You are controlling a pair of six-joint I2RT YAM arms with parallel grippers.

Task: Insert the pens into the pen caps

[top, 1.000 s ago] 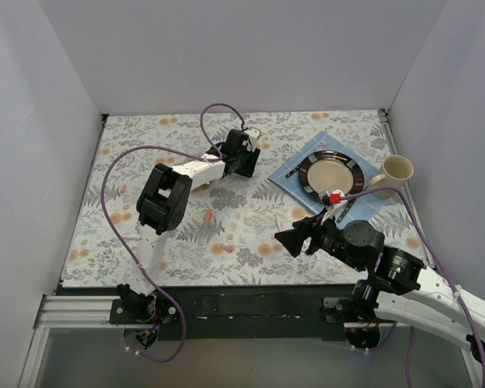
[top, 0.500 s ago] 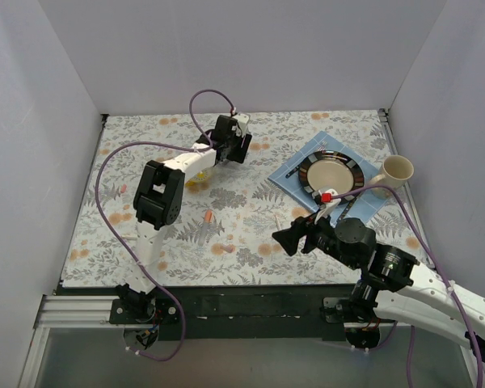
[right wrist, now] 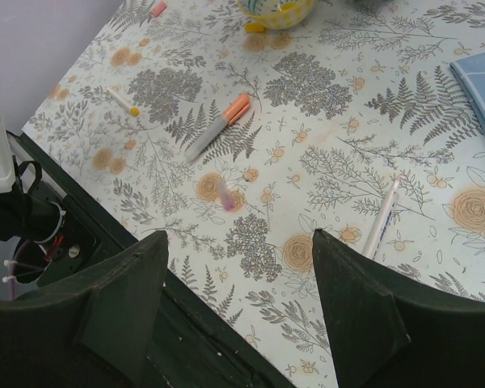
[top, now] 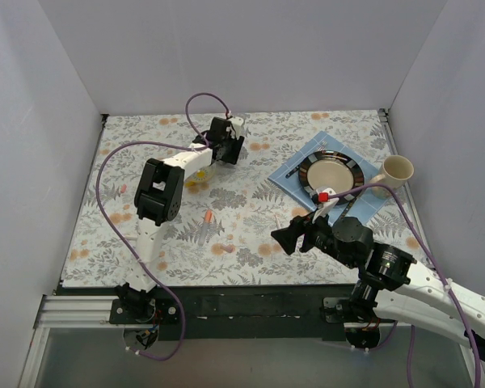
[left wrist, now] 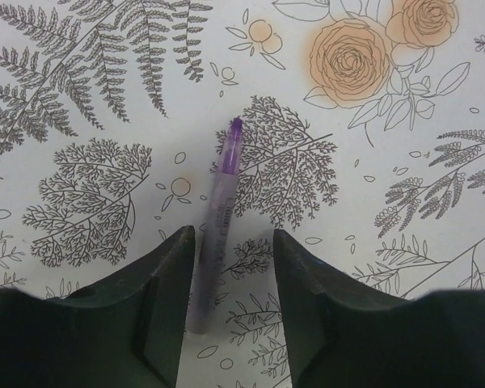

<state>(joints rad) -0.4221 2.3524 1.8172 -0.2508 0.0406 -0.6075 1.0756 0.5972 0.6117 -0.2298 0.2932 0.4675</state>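
Observation:
A purple-grey pen (left wrist: 216, 226) lies on the floral cloth with its uncapped purple tip pointing away. My left gripper (left wrist: 230, 242) is open and straddles its near end, the barrel close to the left finger. In the top view the left gripper (top: 224, 152) is at the far middle of the table. My right gripper (right wrist: 241, 242) is open and empty, hovering near the front edge (top: 288, 239). Ahead of it lie an orange-capped pen (right wrist: 218, 125), a small purplish cap (right wrist: 225, 196), a white pen (right wrist: 382, 217) and a short pen with an orange end (right wrist: 123, 101).
A plate (top: 331, 172) sits on a blue napkin (top: 291, 179) at the right, with a cream mug (top: 396, 170) beside it. A yellow-checked bowl (right wrist: 276, 10) stands under the left arm. An orange cap (right wrist: 158, 10) lies far left. The table's dark front edge (right wrist: 186, 339) is just below the right gripper.
My left gripper has moved left and a little farther back along the table. The right gripper has shifted slightly left. Both stay open.

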